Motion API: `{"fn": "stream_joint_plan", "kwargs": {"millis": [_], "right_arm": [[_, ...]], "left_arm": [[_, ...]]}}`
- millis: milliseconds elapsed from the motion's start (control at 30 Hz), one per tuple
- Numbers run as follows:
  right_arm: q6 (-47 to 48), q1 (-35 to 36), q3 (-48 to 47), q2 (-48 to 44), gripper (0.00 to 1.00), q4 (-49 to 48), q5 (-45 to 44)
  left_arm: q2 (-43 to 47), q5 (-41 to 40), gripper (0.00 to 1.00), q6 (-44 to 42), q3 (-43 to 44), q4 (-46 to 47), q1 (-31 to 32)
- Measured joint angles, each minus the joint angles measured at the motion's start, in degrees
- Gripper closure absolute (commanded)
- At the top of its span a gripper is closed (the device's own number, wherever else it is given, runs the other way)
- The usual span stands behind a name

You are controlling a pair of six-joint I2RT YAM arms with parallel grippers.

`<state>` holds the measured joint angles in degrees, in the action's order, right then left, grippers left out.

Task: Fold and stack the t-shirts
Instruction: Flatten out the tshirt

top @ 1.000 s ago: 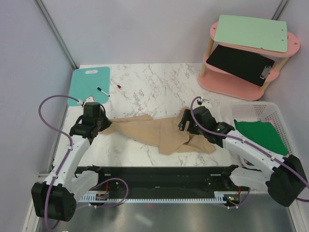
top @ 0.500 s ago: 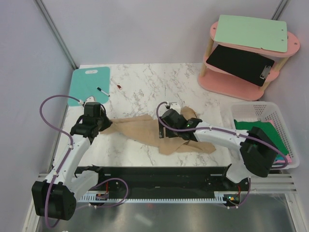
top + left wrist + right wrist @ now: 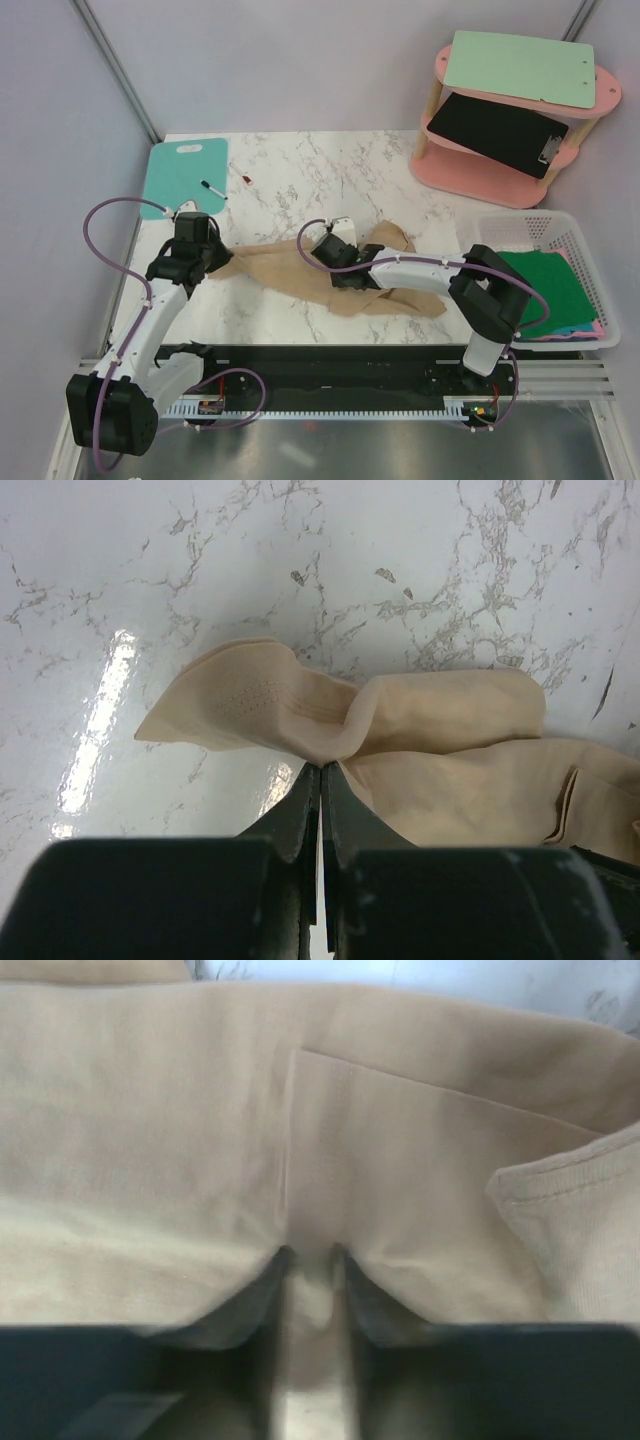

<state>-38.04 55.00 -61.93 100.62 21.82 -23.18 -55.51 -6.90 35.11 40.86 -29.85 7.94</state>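
With the left tool pinching the tan shirt and the right tool nipping a ridge of it, the thin fold could slip free.

No text, label, brand, number or sign could be read in any view. The cloth, the boards and the arms showed no legible writing.
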Motion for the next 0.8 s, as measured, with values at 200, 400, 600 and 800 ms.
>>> {"fn": "stream_joint_plan", "kwargs": {"millis": [200, 400, 600, 800], "right_arm": [[-0.2, 0.44, -0.13, -0.59, 1.0, 1.25, -4.26], [-0.33, 0.44, 0.22, -4.55, 1.0, 3.08, -8.9], [-1.27, 0.44, 4.09, -13.42, 1.0, 4.44, -12.55], [-3.98, 0.44, 11.96, -29.59, 1.0, 7.15, -16.04]], "left_arm": [[-0.02, -0.02, 0.98, 0.0, 0.0, 0.09, 0.0], [-0.39, -0.02, 0.98, 0.0, 0.0, 0.22, 0.0], [-0.39, -0.02, 0.98, 0.0, 0.0, 0.31, 0.0], [-0.39, -0.04, 0.95, 0.0, -0.02, 0.39, 0.0]]}}
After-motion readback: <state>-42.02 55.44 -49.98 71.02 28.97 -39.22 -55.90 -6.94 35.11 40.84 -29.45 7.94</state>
